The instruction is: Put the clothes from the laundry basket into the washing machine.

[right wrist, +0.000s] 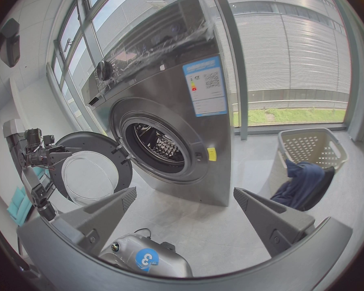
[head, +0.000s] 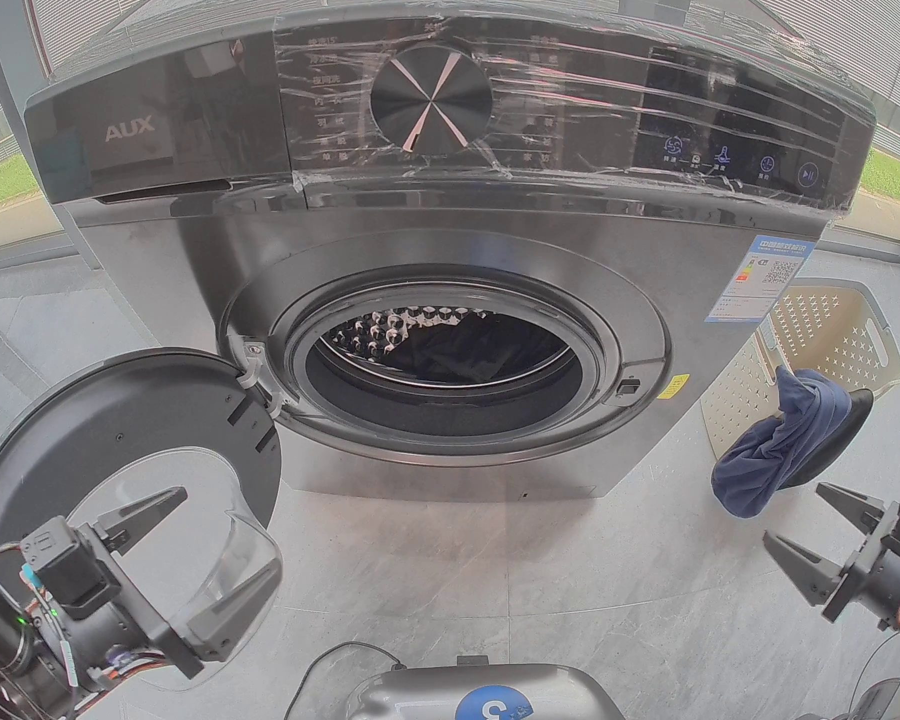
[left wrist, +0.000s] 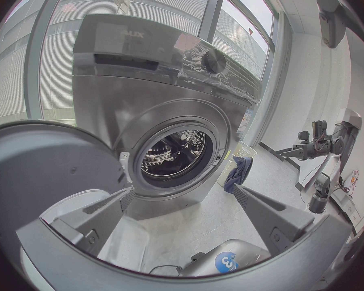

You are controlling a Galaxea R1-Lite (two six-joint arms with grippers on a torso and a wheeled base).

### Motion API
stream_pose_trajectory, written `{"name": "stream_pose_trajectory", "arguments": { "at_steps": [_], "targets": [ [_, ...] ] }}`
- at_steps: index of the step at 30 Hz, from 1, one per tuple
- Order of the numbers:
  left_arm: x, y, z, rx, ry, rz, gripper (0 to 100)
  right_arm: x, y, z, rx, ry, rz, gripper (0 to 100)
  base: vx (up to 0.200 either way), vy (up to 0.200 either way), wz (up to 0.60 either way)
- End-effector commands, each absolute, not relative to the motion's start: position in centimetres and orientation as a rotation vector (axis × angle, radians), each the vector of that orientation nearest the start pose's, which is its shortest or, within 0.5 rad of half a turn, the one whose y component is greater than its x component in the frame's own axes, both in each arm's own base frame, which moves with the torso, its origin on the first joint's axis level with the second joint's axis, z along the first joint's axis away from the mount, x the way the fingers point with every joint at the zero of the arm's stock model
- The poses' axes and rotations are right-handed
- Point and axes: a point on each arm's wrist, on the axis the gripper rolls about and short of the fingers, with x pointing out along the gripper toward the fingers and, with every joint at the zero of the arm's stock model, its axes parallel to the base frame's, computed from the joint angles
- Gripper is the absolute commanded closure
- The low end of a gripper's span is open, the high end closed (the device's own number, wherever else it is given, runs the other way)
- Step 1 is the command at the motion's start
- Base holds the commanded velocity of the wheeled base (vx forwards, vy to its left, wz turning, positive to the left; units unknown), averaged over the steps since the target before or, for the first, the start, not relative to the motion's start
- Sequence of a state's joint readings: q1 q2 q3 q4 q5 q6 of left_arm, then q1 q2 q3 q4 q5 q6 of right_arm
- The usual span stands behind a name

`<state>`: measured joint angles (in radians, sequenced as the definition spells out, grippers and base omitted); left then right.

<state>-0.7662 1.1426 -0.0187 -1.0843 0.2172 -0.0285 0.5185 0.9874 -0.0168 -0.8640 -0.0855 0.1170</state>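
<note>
A grey front-loading washing machine (head: 490, 242) is shown with its round door (head: 120, 417) swung open and dark cloth (head: 470, 347) lying in the drum. A navy blue garment (head: 780, 442) is draped over the rim of a cream perforated plastic laundry basket (head: 840, 337) beside the machine. The left gripper (head: 228, 529) and right gripper (head: 793, 512) are held low, with jaws spread wide and nothing gripped.

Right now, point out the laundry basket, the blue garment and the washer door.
laundry basket (head: 840, 337), head view, perforated far wall.
blue garment (head: 780, 442), head view, fold draped over rim.
washer door (head: 120, 402), head view, dark frame.

Daylight from windows (right wrist: 295, 53), glare on panel (head: 570, 102), drum (head: 450, 352) seemingly dim
</note>
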Motion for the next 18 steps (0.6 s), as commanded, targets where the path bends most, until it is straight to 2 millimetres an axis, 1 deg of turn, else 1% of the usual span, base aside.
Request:
{"name": "stream_pose_trajectory", "arguments": {
  "at_steps": [1, 3, 4, 5, 7, 9, 10, 11, 15, 16, 18],
  "targets": [
    [5.1, -3.4, 14.8, -0.049, -0.06, -0.476, 0, 3.2, 1.0, 13.5, 0.099, -0.039, 0.266, 0, 0.0, 0.0, 0.0],
    [4.1, -2.4, 14.1, -0.041, -0.05, -0.447, 0, 1.9, 0.4, 12.9, 0.096, -0.065, 0.224, 0, 0.0, 0.0, 0.0],
    [3.5, -2.0, 13.9, -0.033, -0.052, -0.444, 0, 1.5, 0.2, 12.7, 0.097, -0.071, 0.213, 0, -0.2, 0.0, 0.0],
    [3.5, -1.9, 13.8, -0.032, -0.053, -0.442, 0, 1.4, 0.2, 12.6, 0.097, -0.071, 0.212, 0, -0.2, 0.0, 0.0],
    [2.3, -1.1, 13.3, -0.029, -0.075, -0.423, 0, 0.4, -0.1, 12.0, 0.097, -0.077, 0.177, 0, -0.2, 0.0, 0.0],
    [1.7, -0.7, 13.1, -0.034, -0.098, -0.414, 0, -0.1, -0.3, 11.6, 0.096, -0.077, 0.155, 0, -0.2, 0.0, 0.0],
    [1.7, -0.7, 13.1, -0.034, -0.098, -0.414, 0, -0.1, -0.3, 11.6, 0.096, -0.077, 0.155, 0, -0.2, 0.0, 0.0],
    [0.8, -0.3, 12.5, -0.036, -0.117, -0.423, 0, -0.8, -0.4, 11.2, 0.095, -0.083, 0.128, 0, 0.0, 0.0, 0.0],
    [0.0, 0.1, 11.7, -0.038, -0.118, -0.407, 0, -1.3, -0.4, 11.0, 0.087, -0.092, 0.097, 0, 0.0, 0.0, 0.0],
    [-0.5, 0.3, 11.1, -0.031, -0.105, -0.384, 0, -1.5, -0.5, 10.8, 0.083, -0.102, 0.086, 0, 0.0, 0.0, 0.0],
    [-0.8, 0.4, 10.5, -0.024, -0.094, -0.356, 0, -1.8, -0.5, 10.6, 0.085, -0.121, 0.079, 0, 0.0, 0.0, 0.0]
  ]
}}
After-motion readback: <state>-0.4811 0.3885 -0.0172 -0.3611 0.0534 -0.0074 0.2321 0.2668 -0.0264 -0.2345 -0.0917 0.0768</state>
